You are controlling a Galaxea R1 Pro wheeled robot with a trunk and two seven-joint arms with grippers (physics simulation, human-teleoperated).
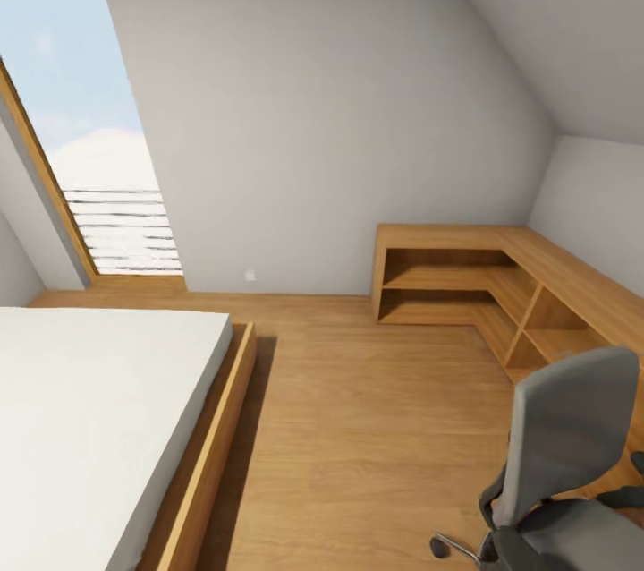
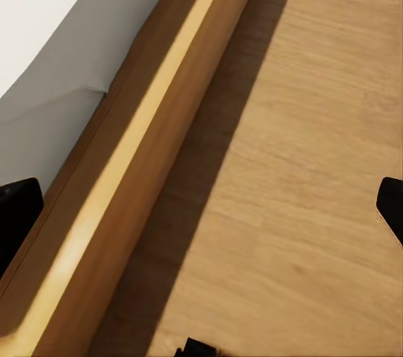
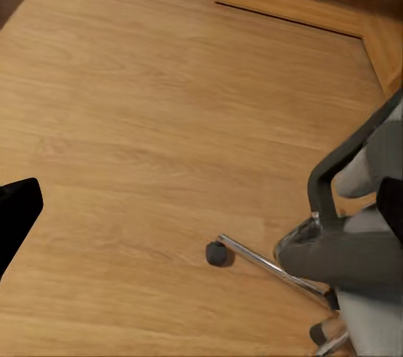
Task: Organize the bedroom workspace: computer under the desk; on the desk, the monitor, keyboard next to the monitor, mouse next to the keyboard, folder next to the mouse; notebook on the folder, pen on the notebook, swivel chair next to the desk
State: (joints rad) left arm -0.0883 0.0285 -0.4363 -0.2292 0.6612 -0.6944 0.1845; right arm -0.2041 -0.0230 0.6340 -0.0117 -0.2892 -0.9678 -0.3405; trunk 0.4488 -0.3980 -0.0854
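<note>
A grey swivel chair (image 1: 565, 441) stands at the lower right of the head view, its front toward me, on the wooden floor. The right wrist view looks down on the chair's armrest and seat (image 3: 357, 248) and one chrome leg with a caster (image 3: 217, 253). My right gripper (image 3: 201, 210) is open above the floor beside the chair, holding nothing. My left gripper (image 2: 201, 210) is open too, its dark fingertips (image 2: 17, 214) far apart over the floor beside the bed frame (image 2: 143, 164).
A low bed with a white mattress (image 1: 80, 410) and wooden frame (image 1: 210, 455) takes the left side. A wooden corner shelf unit (image 1: 487, 271) runs along the right walls. A slanted window (image 1: 89, 132) is at the back left. Open wooden floor (image 1: 358, 428) lies between bed and chair.
</note>
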